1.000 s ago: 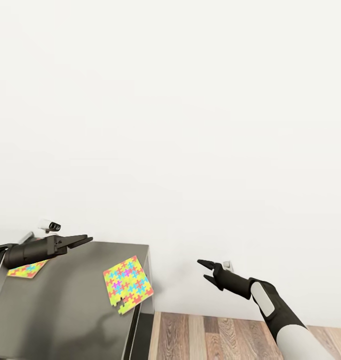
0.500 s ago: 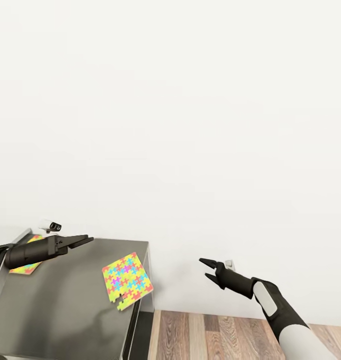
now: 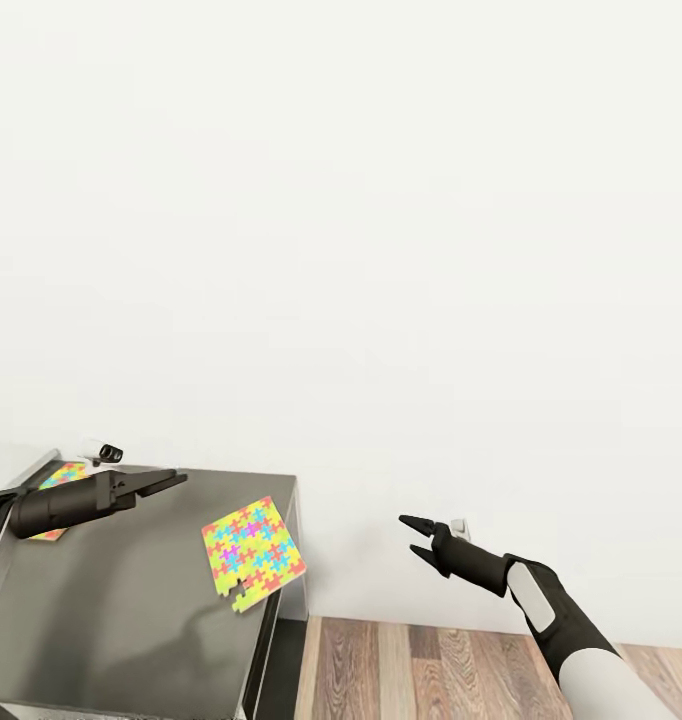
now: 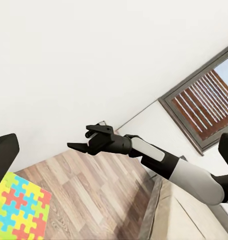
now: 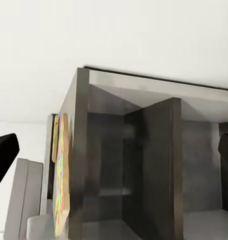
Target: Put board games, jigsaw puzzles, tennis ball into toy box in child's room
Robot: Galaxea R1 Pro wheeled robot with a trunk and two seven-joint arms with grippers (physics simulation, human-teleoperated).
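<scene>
Head view: a bright jigsaw puzzle (image 3: 252, 554) of yellow, red, blue and green pieces lies flat at the right corner of the dark bench (image 3: 131, 610), one edge overhanging. A second jigsaw puzzle (image 3: 59, 483) sits far left, partly behind the left arm. Left pincer (image 3: 171, 479) hovers over the bench, fingers wide apart, holding nothing. Right pincer (image 3: 413, 534) hangs over the wood floor (image 3: 431, 670), fingers parted, empty.

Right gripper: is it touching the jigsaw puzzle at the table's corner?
Apart. In the head view the right gripper hangs over the floor, with bare wall between it and the jigsaw puzzle on the table.
</scene>
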